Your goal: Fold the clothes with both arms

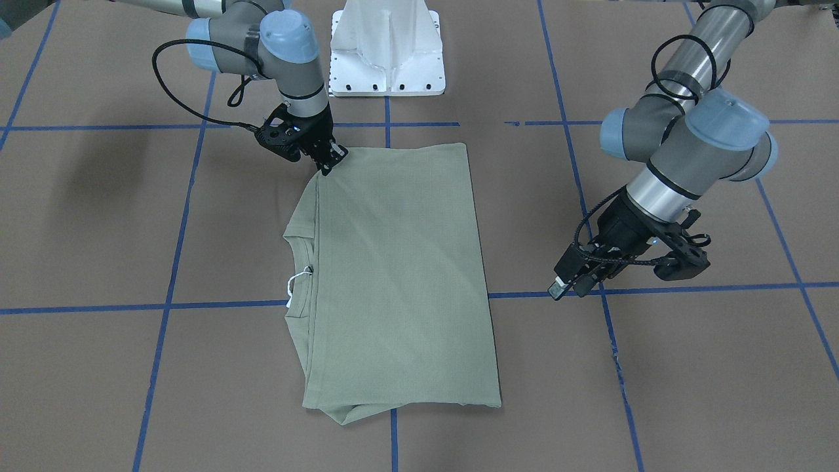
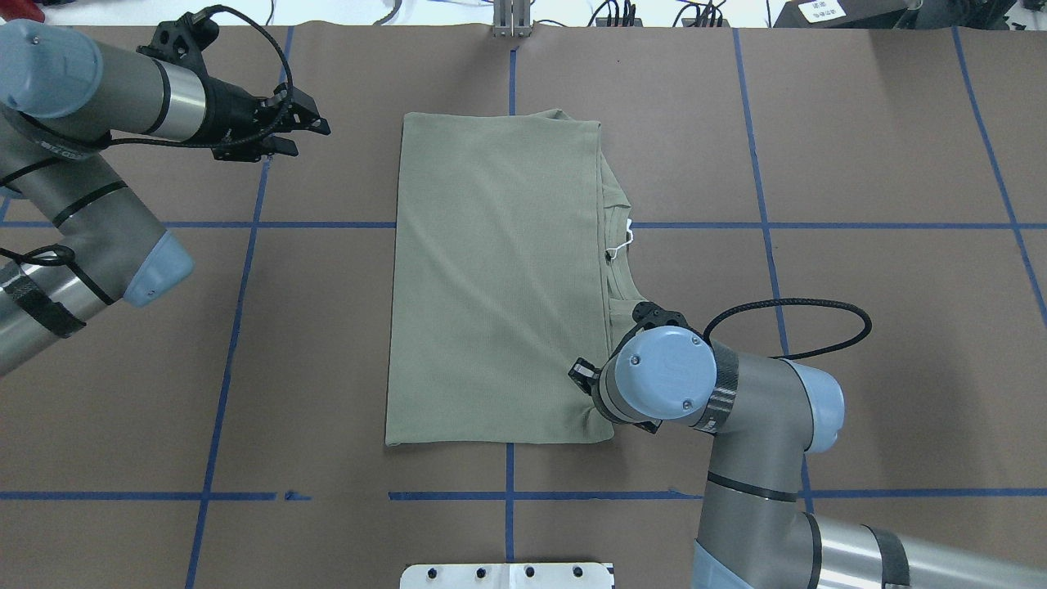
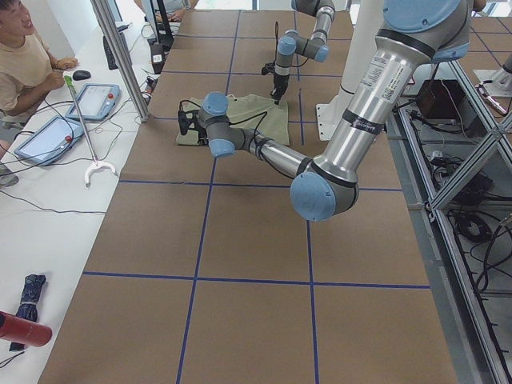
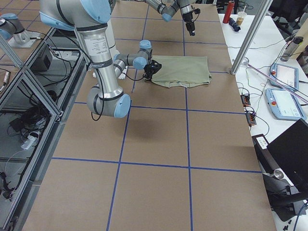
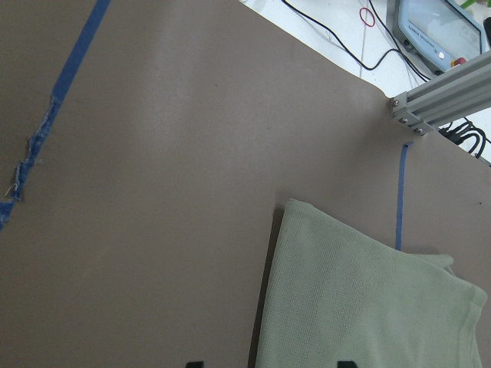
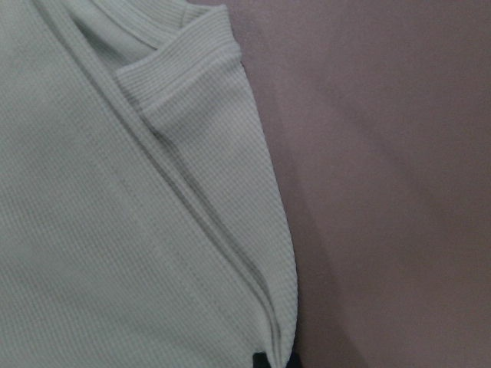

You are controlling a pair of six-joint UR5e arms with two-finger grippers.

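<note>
The right tool (image 1: 326,167), a black two-finger gripper, is clamped on the near right corner of the sage-green knit shirt (image 1: 400,275). Its wrist view shows the layered fabric edges running down between the dark fingertips (image 6: 261,360). From overhead the tool itself is hidden under the light blue cap of the silver-grey tubular right arm (image 2: 736,393), which stands over that corner.

The left tool (image 2: 304,137), also a black two-finger gripper, has its fingers apart and holds nothing. It hangs over bare table near the shirt's far left corner, not touching the cloth. Its own camera looks down on that corner.

The sage-green knit shirt lies flat in the middle of the brown paper-covered table (image 1: 98,216), folded into a tall rectangle. The ribbed crew neck (image 1: 300,242) pokes out along the edge on the robot's right. A small white tag on a string (image 1: 293,283) rests at the collar.

Blue tape lines (image 1: 167,305) mark a grid across the table, and one passes under the shirt. The white metal pedestal base (image 1: 387,59) stands at the robot's edge of the table.
</note>
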